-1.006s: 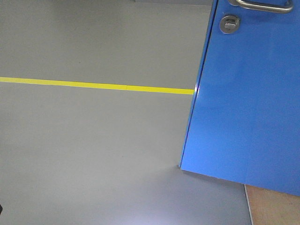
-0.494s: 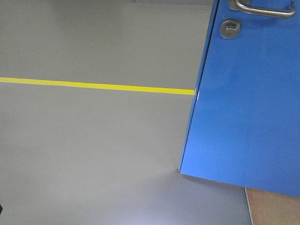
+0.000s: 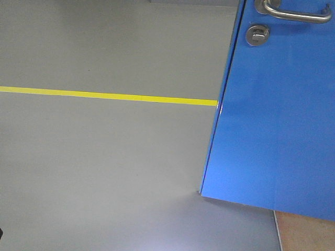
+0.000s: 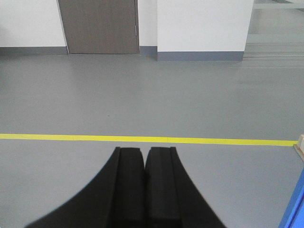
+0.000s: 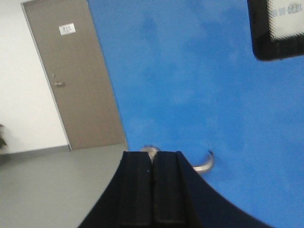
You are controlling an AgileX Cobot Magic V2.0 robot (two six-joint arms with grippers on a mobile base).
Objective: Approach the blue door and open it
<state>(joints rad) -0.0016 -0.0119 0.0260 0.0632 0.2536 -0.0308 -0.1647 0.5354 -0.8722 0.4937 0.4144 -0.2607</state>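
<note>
door (image 3: 277, 104): right side of the front view, glossy blue, free edge running top to bottom just right of centre, bottom corner resting low in the frame; fills most of the right wrist view too

handle (image 3: 296, 11): silver lever, top right of the front view, partly cut off by the frame edge; lock (image 3: 257, 34) just below it

right fingers (image 5: 153, 190): pressed together, nothing between them, bottom centre of the wrist view, aimed at the handle, which peeks out from behind their tips

left fingers (image 4: 144, 190): also closed flat and empty, pointed at bare grey floor and the yellow line (image 4: 147, 140), well away from the door

stage, best guess: lined up on the handle but no grip yet

risk 1: closed fingers poking the panel or lever instead of wrapping it, so probably need spreading first

risk 2: most of the handle hidden behind the fingers, so easy to misjudge and slide off the rounded lever

risk 3: glossy panel, so any push on the flat face likely to skid

risk 4: base parked near the door edge, so a swing toward the robot could bump it; can't tell which way it hinges
</note>
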